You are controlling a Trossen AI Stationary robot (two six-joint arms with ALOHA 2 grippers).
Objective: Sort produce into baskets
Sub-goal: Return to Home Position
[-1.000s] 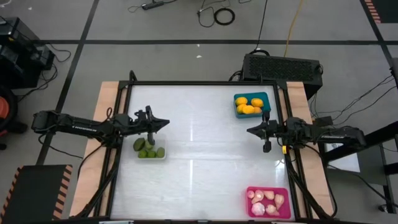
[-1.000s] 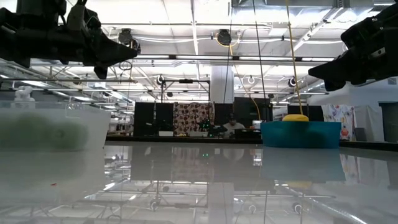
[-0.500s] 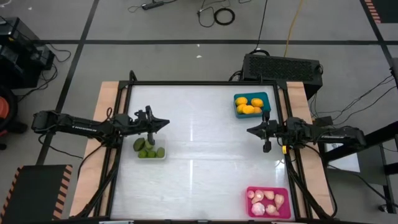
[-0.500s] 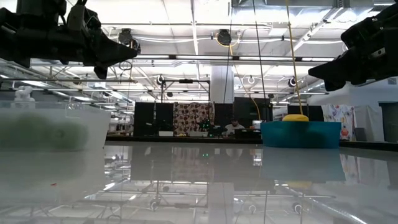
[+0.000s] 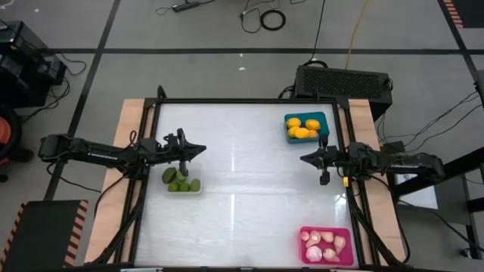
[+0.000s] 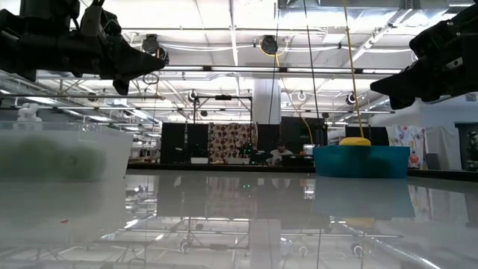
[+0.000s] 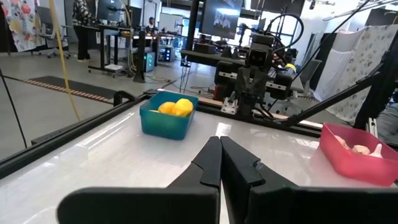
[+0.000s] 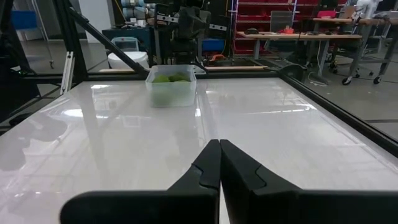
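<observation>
High view: over the left half of the glossy white table [image 5: 249, 204] the left gripper [image 5: 200, 149] hangs with fingers pressed together, near the clear plastic basket [image 5: 198, 176] of rounded green produce [image 5: 175, 182]. The teal basket [image 5: 325, 118] of smooth yellow-orange produce [image 5: 302, 128] sits at the table's far right corner, and the pink basket [image 5: 327, 229] of lumpy pale garlic [image 5: 324, 245] at its near right corner. Between them, by the table's right edge, the right gripper [image 5: 304, 159] hangs pinched together and empty; grey floor [image 5: 227, 72] with cables [image 5: 271, 20] surrounds the table.
</observation>
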